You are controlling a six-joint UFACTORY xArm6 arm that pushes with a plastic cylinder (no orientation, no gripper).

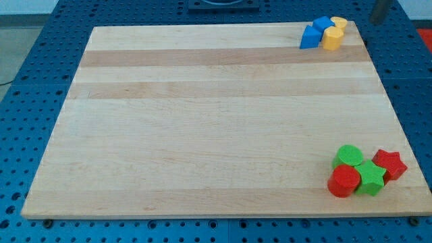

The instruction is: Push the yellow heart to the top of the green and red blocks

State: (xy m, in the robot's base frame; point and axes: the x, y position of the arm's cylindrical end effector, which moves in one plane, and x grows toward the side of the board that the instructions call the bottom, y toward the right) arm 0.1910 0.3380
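- Pale wooden board [216, 121] lies on a blue perforated table [40, 40]; only one camera view is given.
- Two yellow blocks sit in the board's top right corner. I take the farther one as the yellow heart [331, 38], but its shape is too small to make out, so neither its pointing direction nor its long axis can be told. The other yellow block [339, 23] touches it from the front.
- Two blue blocks [316, 32] press against the yellow blocks' left side.
- Far below the heart, in the bottom right corner, four blocks cluster touching: green cylinder [349, 156], green star [371, 177], red cylinder [344, 181], red star [390, 164].
- My tip [379, 22] hangs just off the board's top edge, to the right of the heart, touching no block and holding nothing.
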